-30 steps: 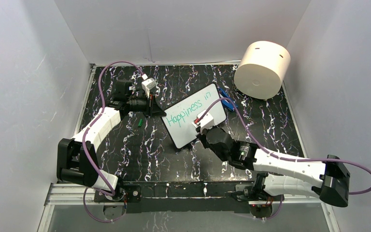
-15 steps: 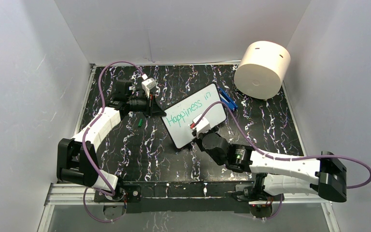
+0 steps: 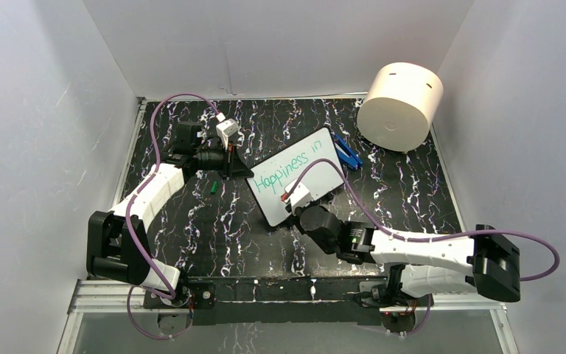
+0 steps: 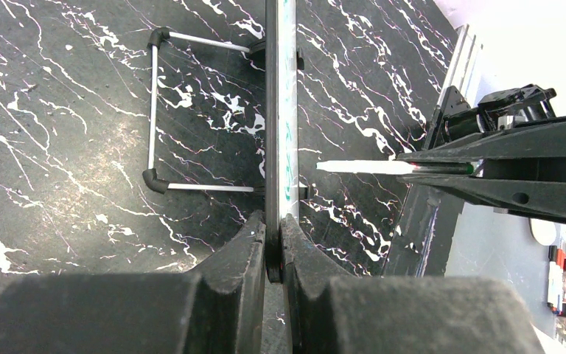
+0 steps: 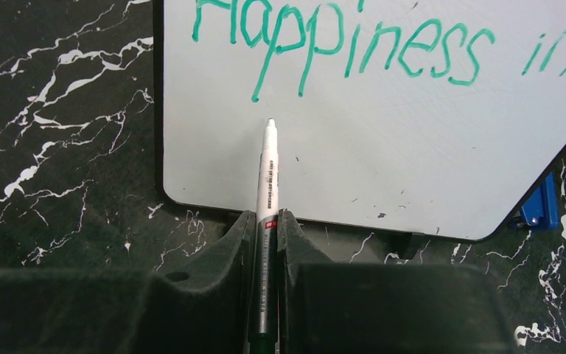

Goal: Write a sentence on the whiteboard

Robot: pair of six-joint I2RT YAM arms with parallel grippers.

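The whiteboard (image 3: 317, 173) sits tilted on the black marbled table, its black frame edge-on in the left wrist view (image 4: 273, 110). The sentence (image 3: 286, 169) reads "Happiness in" in teal-green, in one slanted line (image 5: 354, 44). My left gripper (image 3: 245, 171) is shut on the board's left edge (image 4: 274, 240). My right gripper (image 3: 296, 209) is shut on a white marker (image 5: 267, 177). The marker's tip rests on or just above the blank white area (image 5: 413, 147) under the start of "Happiness". That marker (image 4: 361, 167) also shows beside the board's face.
A big cream cylinder (image 3: 400, 105) lies at the back right. A blue object (image 3: 346, 153) sits behind the board's right corner. A small green cap (image 3: 213, 186) lies left of the board. A wire stand (image 4: 153, 110) props the board from behind. White walls enclose three sides.
My right arm has moved slightly left and down, with the marker now below "Happiness". The left arm and the board have stayed still.
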